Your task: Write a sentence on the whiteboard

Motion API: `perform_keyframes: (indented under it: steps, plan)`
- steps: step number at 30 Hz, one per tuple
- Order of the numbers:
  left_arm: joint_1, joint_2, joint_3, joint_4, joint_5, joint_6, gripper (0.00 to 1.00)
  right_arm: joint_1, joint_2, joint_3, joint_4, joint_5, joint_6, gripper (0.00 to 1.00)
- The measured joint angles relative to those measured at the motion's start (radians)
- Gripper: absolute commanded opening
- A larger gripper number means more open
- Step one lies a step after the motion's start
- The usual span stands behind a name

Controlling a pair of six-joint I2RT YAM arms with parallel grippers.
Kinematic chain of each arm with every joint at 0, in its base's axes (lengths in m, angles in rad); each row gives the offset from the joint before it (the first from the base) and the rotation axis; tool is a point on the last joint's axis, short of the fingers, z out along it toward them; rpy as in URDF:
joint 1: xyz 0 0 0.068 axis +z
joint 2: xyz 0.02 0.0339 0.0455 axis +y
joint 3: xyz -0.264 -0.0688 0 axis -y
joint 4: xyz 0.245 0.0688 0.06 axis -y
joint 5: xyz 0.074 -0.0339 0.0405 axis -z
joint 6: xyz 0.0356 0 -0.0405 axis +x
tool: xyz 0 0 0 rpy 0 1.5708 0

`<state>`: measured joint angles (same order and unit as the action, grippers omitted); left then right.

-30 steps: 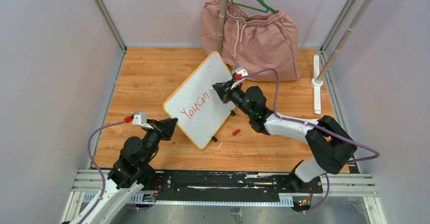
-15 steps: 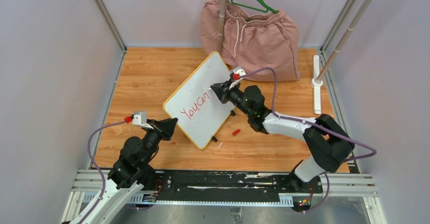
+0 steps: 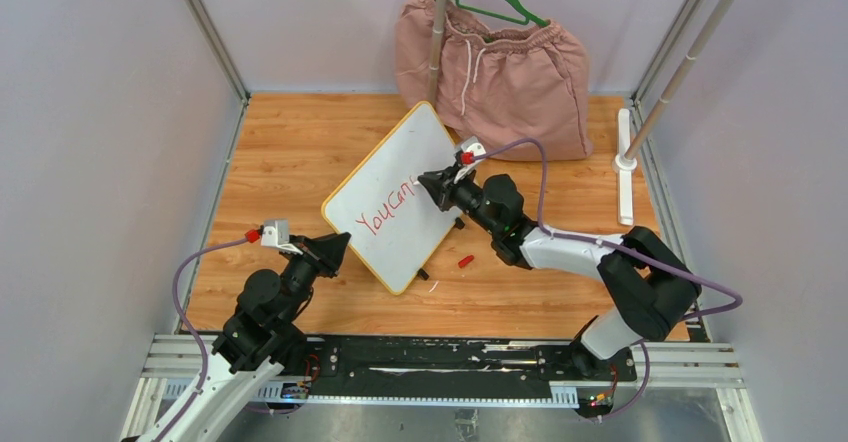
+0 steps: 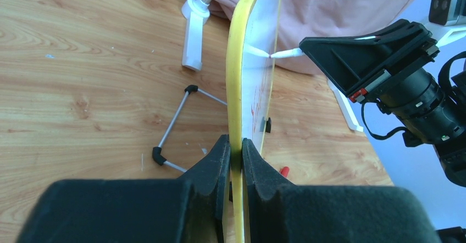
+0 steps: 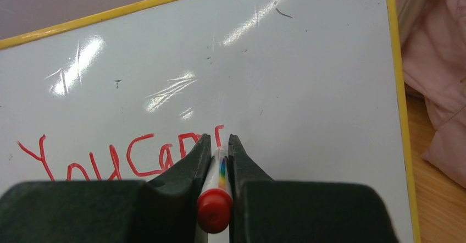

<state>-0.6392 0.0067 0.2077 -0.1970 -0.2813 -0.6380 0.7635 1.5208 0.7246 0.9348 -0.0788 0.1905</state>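
Note:
The whiteboard [image 3: 400,177], white with a yellow rim, stands tilted on the wooden table. My left gripper [image 3: 343,246] is shut on its near-left edge; in the left wrist view the yellow rim [image 4: 236,83] runs up from between the gripper's [image 4: 236,144] jaws. The sentence [image 3: 385,209] in red reads "YouCan", with a short stroke after it [image 5: 113,163]. My right gripper [image 5: 220,141] is shut on a white marker with a red end [image 5: 215,210]. The marker's tip [image 4: 286,53] touches the board face just right of the last letter [image 3: 428,180].
Pink shorts [image 3: 495,67] on a green hanger [image 3: 500,0] hang from a rack at the back, its pole [image 3: 437,32] just behind the board. A white rack foot [image 3: 625,177] lies at the right. A red cap [image 3: 465,260] lies beside the board's wire stand [image 4: 175,123].
My right gripper has shifted slightly along the board with the marker, and a short new red stroke shows after "YouCan". The left arm and the board have stayed put.

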Motion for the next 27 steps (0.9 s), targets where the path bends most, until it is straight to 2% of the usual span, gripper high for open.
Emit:
perform_keyframes:
  steps: [27]
  plan:
    - [0.0, 0.0, 0.0, 0.0, 0.004, 0.001, 0.0, -0.001, -0.003, 0.054, -0.058, 0.036, -0.026, 0.0]
